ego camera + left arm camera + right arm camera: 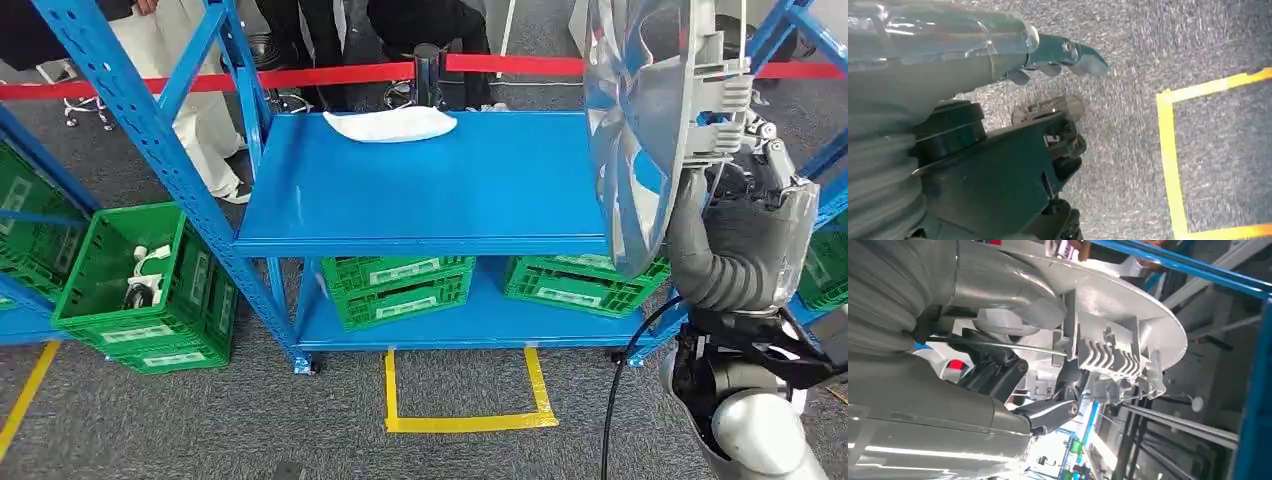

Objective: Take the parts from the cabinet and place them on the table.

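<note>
**Disc held on edge, blue worktop to its left**

While our right robot hand [745, 150] clasps the silver disc-shaped part [640, 130] by the ribbed fitting on its back, the disc stands nearly upright on edge. Outward from it, the blue worktop [480, 190] lies to the left and below, so we judge this arm the nearer one. Our left robot hand [1048, 65] hangs over the floor, fingers curled, holding nothing.
</note>
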Controlling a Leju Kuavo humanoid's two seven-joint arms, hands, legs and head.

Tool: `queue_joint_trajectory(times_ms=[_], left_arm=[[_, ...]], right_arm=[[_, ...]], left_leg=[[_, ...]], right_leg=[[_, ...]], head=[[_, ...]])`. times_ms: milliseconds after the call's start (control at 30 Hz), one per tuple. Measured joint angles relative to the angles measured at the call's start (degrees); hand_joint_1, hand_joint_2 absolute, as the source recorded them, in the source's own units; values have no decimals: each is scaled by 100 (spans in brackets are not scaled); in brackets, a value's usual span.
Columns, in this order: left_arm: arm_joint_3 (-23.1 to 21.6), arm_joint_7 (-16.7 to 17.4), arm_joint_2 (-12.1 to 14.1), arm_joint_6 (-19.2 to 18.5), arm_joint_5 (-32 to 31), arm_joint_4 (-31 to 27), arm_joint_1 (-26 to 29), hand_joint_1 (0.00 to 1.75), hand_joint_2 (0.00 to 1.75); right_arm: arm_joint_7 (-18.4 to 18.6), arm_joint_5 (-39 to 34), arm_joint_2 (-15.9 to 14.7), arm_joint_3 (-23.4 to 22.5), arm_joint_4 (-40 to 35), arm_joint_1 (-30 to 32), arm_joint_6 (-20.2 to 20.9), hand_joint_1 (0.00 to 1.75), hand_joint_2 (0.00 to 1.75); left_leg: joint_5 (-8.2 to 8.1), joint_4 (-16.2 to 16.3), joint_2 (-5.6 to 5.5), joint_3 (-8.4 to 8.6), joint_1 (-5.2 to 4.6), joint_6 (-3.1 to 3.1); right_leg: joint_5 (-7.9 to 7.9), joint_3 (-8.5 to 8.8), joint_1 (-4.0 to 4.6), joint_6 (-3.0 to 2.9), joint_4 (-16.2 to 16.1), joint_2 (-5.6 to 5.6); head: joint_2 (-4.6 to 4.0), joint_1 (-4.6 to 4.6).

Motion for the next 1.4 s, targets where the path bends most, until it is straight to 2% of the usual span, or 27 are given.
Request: queue_joint_trajectory(times_ms=[33,67,133,200,267,300,333,367,467,500,533,600,633,667,733,800,867,967,1000,1033,1100,1133,1167,1233,1300,1367,1400], left_arm=[[0,2,0,0,-2,0,-2,0,175],[0,2,2,0,-2,0,-6,0,175],[0,2,4,0,-2,0,-6,0,175],[0,4,7,0,-4,0,-5,0,175],[0,2,11,0,-9,0,-10,0,175],[0,4,11,0,-13,0,-17,0,175],[0,2,9,0,-17,-4,-28,0,175],[0,2,11,0,-20,-2,-37,0,175],[0,11,11,0,-20,-2,-10,0,175],[0,13,9,0,-24,0,-18,0,175],[0,15,9,2,-26,-2,-26,0,175],[0,15,0,2,-35,-2,-34,0,175],[0,20,-4,2,-35,-2,-33,0,175],[0,26,-4,4,-37,-2,-32,0,175],[0,28,-4,7,-37,-2,-33,0,175],[0,31,-7,7,-37,-2,-34,0,175],[0,31,-24,7,-37,-9,-39,0,175],[0,31,-31,7,-50,-17,-38,0,175],[0,31,-18,9,-54,-15,-41,0,175],[0,31,-20,9,-57,-20,-42,0,175],[0,31,-11,15,-61,-20,-45,0,175],[0,28,-7,15,-61,-20,-44,0,175],[0,22,-4,18,-61,-20,-44,0,175],[0,-9,4,20,-59,-20,-44,0,175],[0,-26,13,61,-55,-20,-43,0,175],[2,-50,42,92,-48,-20,-41,0,175],[2,-72,57,116,-28,-20,-39,0,175]], right_arm=[[-4,-4,7,-2,2,-2,0,175,175],[-20,-11,11,0,2,1,2,175,175],[-35,-15,11,-2,13,1,0,175,175],[-44,-39,13,0,24,5,0,175,175],[-44,-52,13,-2,28,6,0,175,175],[-48,-54,13,0,28,5,2,175,175],[-61,-57,13,-9,24,14,0,175,175],[-76,-61,11,-11,26,10,0,175,175],[-109,-68,9,-11,26,21,-4,175,175],[-122,-83,9,-13,28,27,-4,175,175],[-131,-105,9,-13,28,28,-4,175,175],[-146,-133,9,-26,28,27,-7,175,175],[-151,-147,9,-33,33,30,-7,175,175],[-153,-164,9,-39,37,33,-7,175,175],[-153,-168,9,-42,48,32,-4,175,175],[-153,-173,9,-44,46,27,-7,175,175],[-155,-173,2,-57,42,3,-4,175,175],[-160,-175,4,-59,44,-13,-4,175,175],[-160,-177,7,-59,46,-20,-5,175,175],[-160,-179,7,-61,46,-26,-6,175,175],[-162,-184,11,-74,42,-17,-13,175,175],[-157,-188,9,-90,42,-14,-15,175,175],[-138,-190,9,-98,42,-14,-24,175,175],[-26,-164,9,-101,11,-13,-50,175,175],[92,-118,9,-103,-44,-10,-70,175,175],[144,-90,9,-94,-94,-3,-74,175,175],[149,-74,9,-92,-105,5,-74,175,175]], left_leg=[[-327,248,-8,-101,32,-29],[-701,657,-23,-213,61,-63],[-1129,1467,-30,-396,100,-118],[-916,1670,-28,-275,143,-158],[-503,1076,-23,254,168,-174],[-493,608,-22,624,177,-177],[-728,138,-26,948,173,-169],[-802,-48,-51,1025,150,-99],[-723,-56,-71,872,118,34],[-657,-63,-54,844,142,106],[-595,-62,-57,772,135,162],[-449,-57,-55,592,107,214],[-374,-51,-55,497,87,229],[-309,-49,-54,408,65,233],[-174,-45,-48,237,22,237],[-59,-45,-47,124,-23,231],[36,-40,-29,63,-61,196],[232,-90,4,-2,-26,103],[193,-72,4,-41,-25,77],[-63,47,-14,-111,-24,20],[-787,802,-28,-322,37,-56],[-1045,1243,-31,-411,63,-97],[-1110,1575,-32,-447,90,-130],[-787,1586,-29,-221,130,-170],[-435,886,-20,377,158,-182],[-700,-39,-15,1023,138,-130],[-787,-133,-13,1061,134,-81]], right_leg=[[57,-78,-4,-60,1,8],[115,-165,-4,-57,17,6],[222,-343,-5,-42,65,-2],[327,-566,-12,-9,142,-12],[401,-765,-34,42,248,-17],[424,-824,-41,77,315,-14],[442,-893,-20,109,375,-16],[466,-912,-24,143,404,-23],[625,-974,-56,268,384,-32],[512,-1009,-80,295,430,-11],[191,-1084,-76,312,607,4],[-531,-1253,-74,335,1429,20],[-737,-1317,-74,335,1857,23],[-761,-1309,-68,326,2111,26],[-413,-1030,-43,257,1961,29],[-111,-354,31,102,1017,47],[-276,218,94,-36,94,45],[-190,122,139,-39,29,50],[-82,88,64,-59,-42,2],[-17,23,63,-78,-42,5],[108,-147,62,-106,-24,-3],[171,-240,62,-105,-13,-7],[236,-339,60,-94,10,-9],[326,-543,45,-61,83,-11],[381,-723,29,-8,178,-9],[401,-827,40,39,306,-14],[438,-845,41,82,325,-20]], head=[[0,-46],[0,-89],[0,-116],[0,-133],[0,-133],[0,-140],[0,-153],[0,-136],[0,-114],[0,-125],[0,-90],[0,-35],[0,-4],[0,15],[0,31],[0,33],[0,31],[0,24],[0,30],[0,0],[0,-85],[0,-103],[0,-118],[0,-131],[0,-149],[0,-173],[0,-162]])
